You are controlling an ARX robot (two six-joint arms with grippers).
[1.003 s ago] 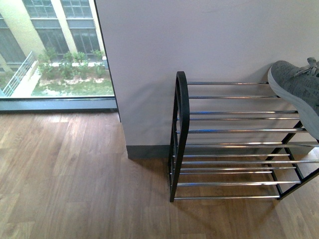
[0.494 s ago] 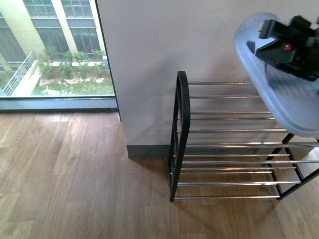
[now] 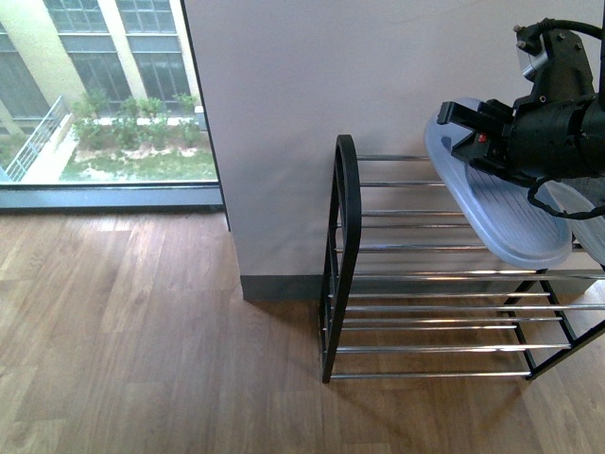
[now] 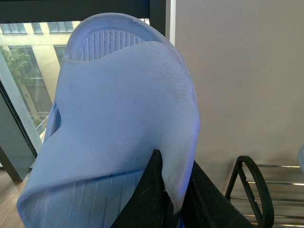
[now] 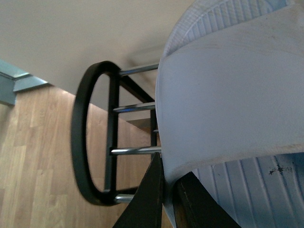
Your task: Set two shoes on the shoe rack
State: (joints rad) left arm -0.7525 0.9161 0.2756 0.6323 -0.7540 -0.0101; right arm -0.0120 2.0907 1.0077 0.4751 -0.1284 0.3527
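Observation:
My right gripper (image 3: 460, 114) is shut on the strap of a pale blue slide (image 3: 496, 203) and holds it tilted, low over the top rods of the shoe rack (image 3: 345, 218), well right of its left side frame. In the right wrist view the gripper (image 5: 169, 166) pinches the strap's edge of the slide (image 5: 228, 95) above the rack (image 5: 83, 142). My left gripper (image 4: 175, 160) is shut on the strap of the other pale blue slide (image 4: 118, 118), held upright in front of the window and wall, with the rack (image 4: 249, 185) beyond. The left arm does not show in the front view. The grey sneakers are hidden.
A white wall (image 3: 312, 95) stands right behind the rack, with a dark baseboard (image 3: 279, 287). A floor-to-ceiling window (image 3: 95, 95) is at the left. Wood floor (image 3: 142, 340) lies in front of and left of the rack. A pale shape (image 3: 588, 222) shows at the right edge.
Two seconds ago no arm showed and a grey sneaker lay on the top tier at the right. The arm came in with the slide and has lowered it toward the top rods.

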